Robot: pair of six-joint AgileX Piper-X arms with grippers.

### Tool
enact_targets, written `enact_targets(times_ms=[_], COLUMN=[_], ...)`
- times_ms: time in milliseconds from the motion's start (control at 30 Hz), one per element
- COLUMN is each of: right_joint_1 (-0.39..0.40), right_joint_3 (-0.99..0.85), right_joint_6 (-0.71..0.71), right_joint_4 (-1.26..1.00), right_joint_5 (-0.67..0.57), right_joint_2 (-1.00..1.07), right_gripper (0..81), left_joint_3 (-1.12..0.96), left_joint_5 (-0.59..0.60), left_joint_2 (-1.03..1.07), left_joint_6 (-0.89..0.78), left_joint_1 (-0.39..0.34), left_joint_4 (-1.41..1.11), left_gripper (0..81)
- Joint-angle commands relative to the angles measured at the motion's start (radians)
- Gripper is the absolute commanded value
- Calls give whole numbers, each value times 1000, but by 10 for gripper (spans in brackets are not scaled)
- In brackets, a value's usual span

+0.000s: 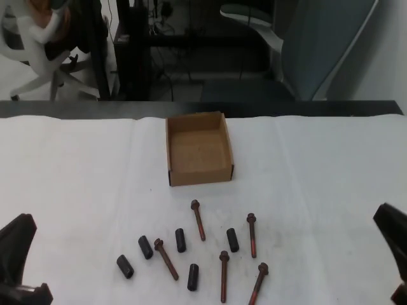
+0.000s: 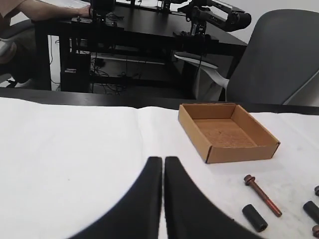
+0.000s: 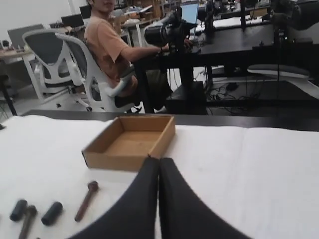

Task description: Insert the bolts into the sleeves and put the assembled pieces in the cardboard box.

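Note:
An open, empty cardboard box (image 1: 201, 173) stands on the white cloth at mid-bench. In front of it lie several rusty red bolts (image 1: 198, 220) and several short black sleeves (image 1: 180, 240), all loose and apart. My left gripper (image 2: 163, 160) is shut and holds nothing; it hovers at the near left, short of the box (image 2: 241, 150), a bolt (image 2: 262, 195) and a sleeve (image 2: 254, 217). My right gripper (image 3: 159, 160) is also shut and holds nothing, at the near right, with the box (image 3: 117, 162), a bolt (image 3: 86, 200) and sleeves (image 3: 52, 213) beyond it.
White cloth (image 1: 76, 184) covers the bench to a black back edge (image 1: 267, 108). Bare cloth spreads on both sides of the box and parts. Office chairs, desks and a seated person are in the room behind.

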Motion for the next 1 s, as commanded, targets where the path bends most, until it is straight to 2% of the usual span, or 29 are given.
enact_targets(times_ms=[0, 233, 333, 467, 633, 733, 767, 833, 900, 967], right_joint_1=[-6, -6, -6, -6, -6, -6, -6, -6, -6, -6], right_joint_3=[-10, -10, -10, -10, -10, -10, -10, -18, -64, -134], right_joint_6=[132, 391, 434, 527, 546, 607, 616, 598, 523, 425], right_joint_4=[-77, -260, -359, -478, -500, -483, -472, -412, -287, -143], right_joint_5=[-1, -10, -5, 10, 88, 160, 147, 48, -91, -110], right_joint_2=[1, 1, 1, -1, -1, -1, -1, -1, 1, 1], right_gripper=[4, 4, 4, 4, 4, 4, 4, 4, 4, 4], left_joint_3=[-1, -1, -1, -1, -4, -3, -3, -3, -3, -3], left_joint_5=[-35, -37, -30, -30, -28, 6, 6, 1, -14, -26], left_joint_2=[4, 4, 4, 4, 4, 4, 4, 4, 4, 4], left_joint_6=[19, 17, -95, -56, -50, -48, -50, -111, -196, -215], left_joint_1=[2, 2, 2, 2, 2, 2, 2, 2, 2, 2], left_joint_4=[-29, -98, -200, -322, -389, -404, -416, -461, -536, -553], left_gripper=[17, 17, 17, 17, 17, 17, 17, 17, 17, 17])
